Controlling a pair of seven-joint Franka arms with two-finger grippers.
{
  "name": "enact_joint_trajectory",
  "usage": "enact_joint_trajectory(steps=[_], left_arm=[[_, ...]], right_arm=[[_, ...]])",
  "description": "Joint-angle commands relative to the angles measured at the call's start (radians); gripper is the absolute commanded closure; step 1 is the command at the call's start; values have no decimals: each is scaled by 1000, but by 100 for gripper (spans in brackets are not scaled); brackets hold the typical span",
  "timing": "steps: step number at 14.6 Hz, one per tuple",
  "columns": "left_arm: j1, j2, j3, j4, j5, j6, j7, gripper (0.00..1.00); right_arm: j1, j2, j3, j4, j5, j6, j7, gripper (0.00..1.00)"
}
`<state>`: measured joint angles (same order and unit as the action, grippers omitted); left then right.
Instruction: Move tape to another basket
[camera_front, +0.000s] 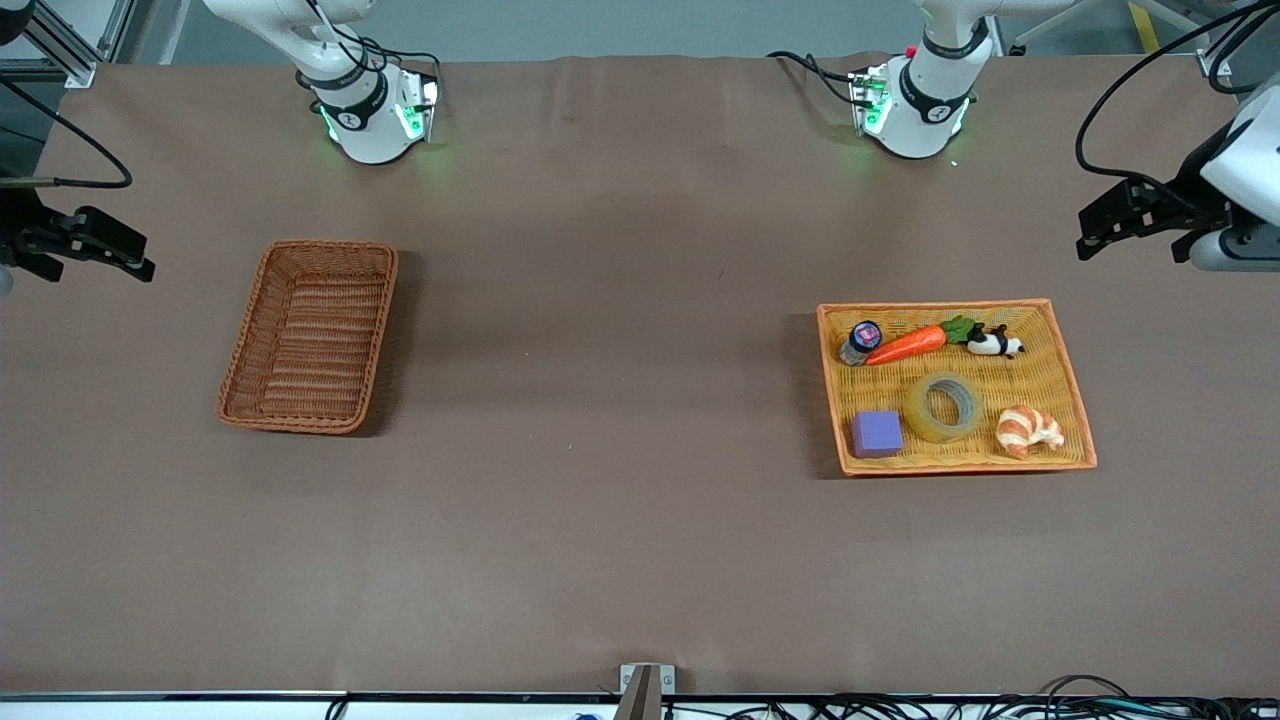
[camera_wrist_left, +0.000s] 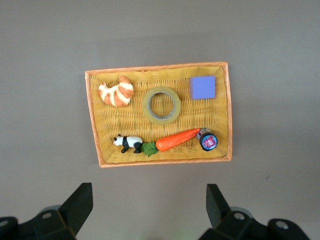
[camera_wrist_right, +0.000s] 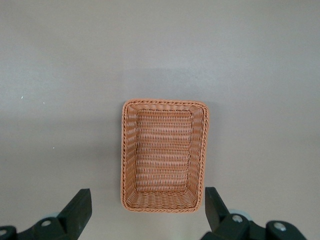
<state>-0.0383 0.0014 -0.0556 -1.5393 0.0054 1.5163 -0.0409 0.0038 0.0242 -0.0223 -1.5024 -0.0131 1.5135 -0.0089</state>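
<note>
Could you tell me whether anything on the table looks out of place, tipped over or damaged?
Nothing stands out. The tape lies flat in the orange tray among the toys, and the basket sits upright toward the right arm's end. The left gripper and the right gripper wait open, holding nothing.

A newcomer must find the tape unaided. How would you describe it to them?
Find the flat orange-yellow tray toward the left arm's end of the table. Among its front row, between the purple block and the croissant, lies the tape: the only ring, translucent yellowish.
</note>
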Motion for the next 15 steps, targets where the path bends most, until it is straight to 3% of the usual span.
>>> enact_joint_trajectory(steps=[1, 7, 15], left_arm=[[-8, 26, 17, -56, 22, 71, 24, 0], [-9, 136, 57, -182, 25, 244, 26, 0], [-5, 279, 76, -399, 22, 646, 27, 0]], right_arm=[[-14, -12, 5, -12, 15, 2, -13, 0], [-13, -12, 2, -12, 15, 2, -13, 0], [-14, -12, 2, -12, 15, 2, -13, 0]])
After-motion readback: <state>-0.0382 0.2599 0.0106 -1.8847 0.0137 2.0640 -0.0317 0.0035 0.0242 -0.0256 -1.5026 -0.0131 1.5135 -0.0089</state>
